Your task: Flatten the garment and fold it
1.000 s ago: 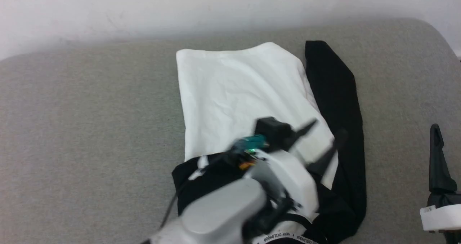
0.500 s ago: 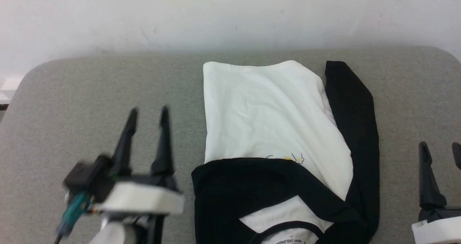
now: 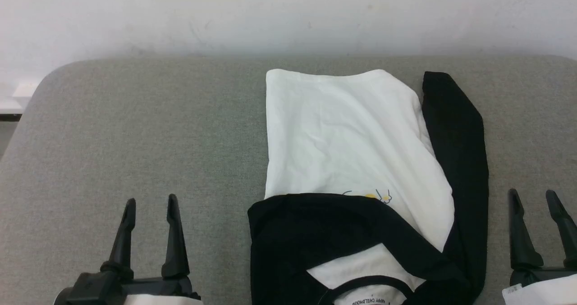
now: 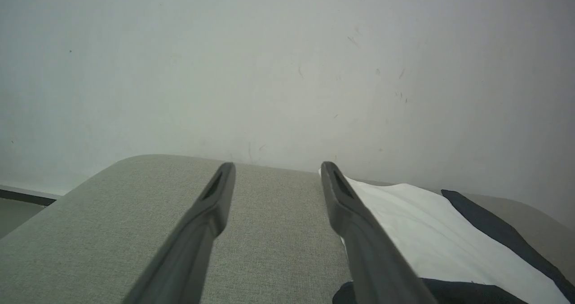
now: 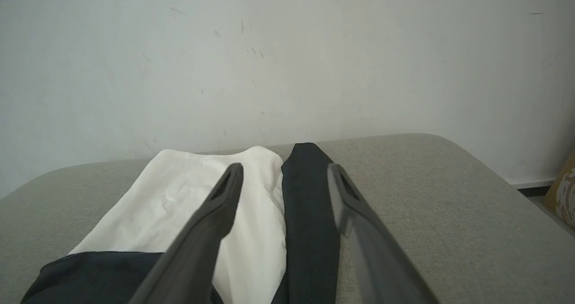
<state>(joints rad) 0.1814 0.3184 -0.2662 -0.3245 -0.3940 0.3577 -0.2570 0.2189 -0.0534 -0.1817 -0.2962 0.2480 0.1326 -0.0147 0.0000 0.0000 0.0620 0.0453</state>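
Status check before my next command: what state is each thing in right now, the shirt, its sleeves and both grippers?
T-shirt: lying on the grey padded surface, collar nearest the robot, partly folded, white body lightly wrinkled.
left-side black sleeve: folded across the chest, covering part of the print.
right-side black sleeve: lying straight alongside the white body.
left gripper: open, empty, clear of the shirt.
right gripper: open, empty, clear of the shirt.

Head cam: high, looks down. Wrist cams: low, face wall (image 4: 287,61); all share garment (image 3: 347,134).
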